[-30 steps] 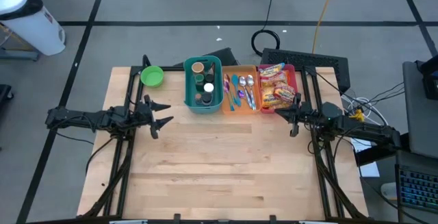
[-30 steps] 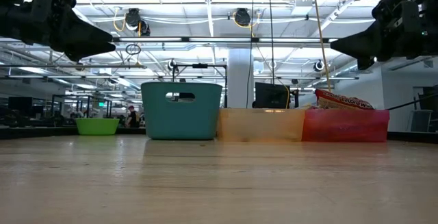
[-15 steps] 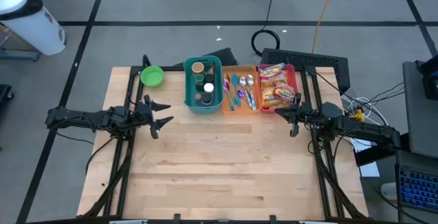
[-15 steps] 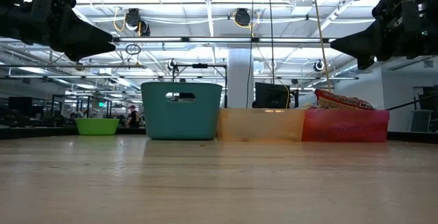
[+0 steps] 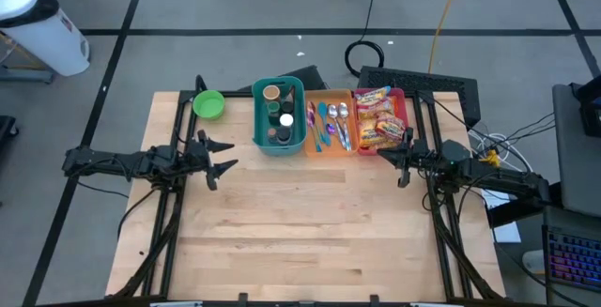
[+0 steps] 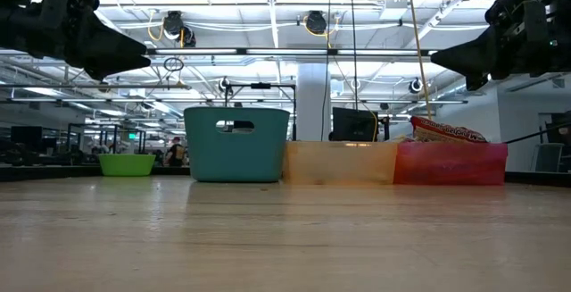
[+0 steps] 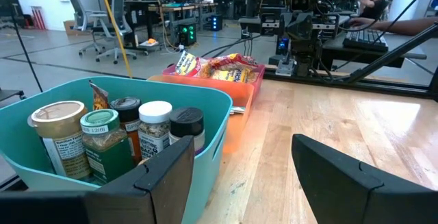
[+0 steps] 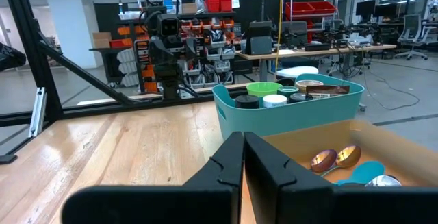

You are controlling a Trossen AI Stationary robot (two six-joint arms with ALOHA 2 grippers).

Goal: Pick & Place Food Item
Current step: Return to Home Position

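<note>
Packaged food items [image 5: 379,117] lie in a red bin [image 5: 401,103] at the table's far right; they also show in the left wrist view [image 7: 217,66]. My left gripper [image 5: 222,156] hovers open above the table's left side, pointing toward the right, with nothing between its fingers [image 7: 236,176]. My right gripper [image 5: 394,162] hovers shut above the table's right side, just in front of the red bin, pointing left [image 8: 243,152]. Both hang high over the table in the low view, left [image 6: 134,60] and right [image 6: 443,58].
A teal bin [image 5: 279,115] of spice jars and an orange bin [image 5: 331,124] of spoons stand beside the red bin along the far edge. A green bowl [image 5: 208,105] sits at the far left. The wooden table [image 5: 300,232] stretches bare toward the near edge.
</note>
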